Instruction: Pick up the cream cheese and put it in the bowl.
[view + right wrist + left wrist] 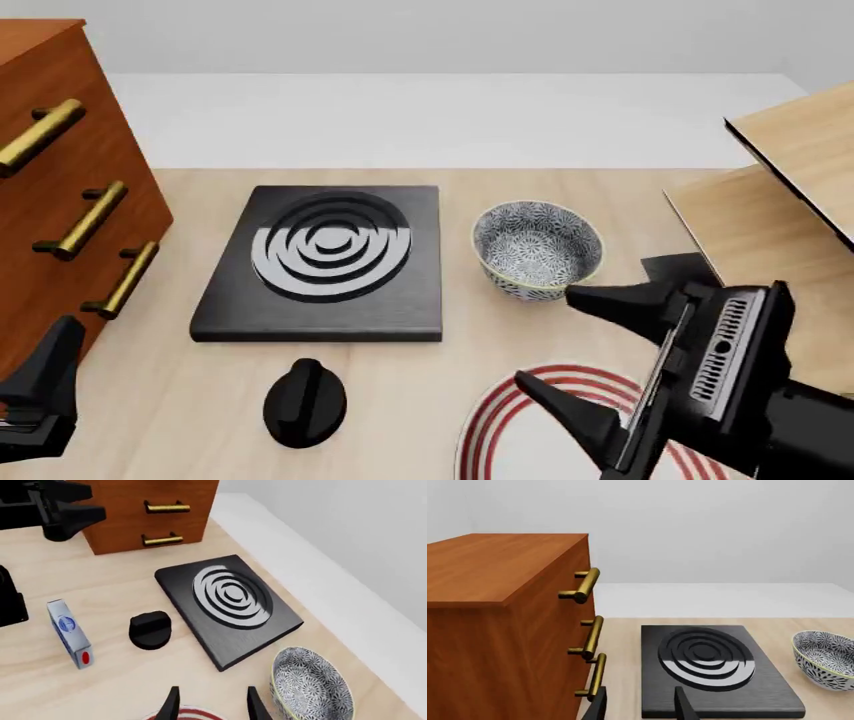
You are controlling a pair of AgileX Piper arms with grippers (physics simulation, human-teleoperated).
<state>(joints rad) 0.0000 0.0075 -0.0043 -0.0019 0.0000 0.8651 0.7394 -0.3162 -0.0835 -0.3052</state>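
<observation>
The cream cheese (69,632), a pale blue box with a dark blue oval and a red mark, lies on the wooden table in the right wrist view; it is out of the front view. The speckled blue-and-white bowl (537,248) stands right of the black burner plate and also shows in the left wrist view (827,660) and the right wrist view (308,690). My right gripper (545,336) is open and empty, hanging over the red-ringed plate just in front of the bowl. My left gripper (640,707) is open and empty by the cabinet, at the front left (34,400).
A wooden cabinet (54,200) with brass handles stands at the left. A black burner plate (327,255) with grey rings lies mid-table, with a black knob (304,400) in front of it. A white plate with red rings (534,440) lies under my right gripper. Wooden boards (787,190) stand at the right.
</observation>
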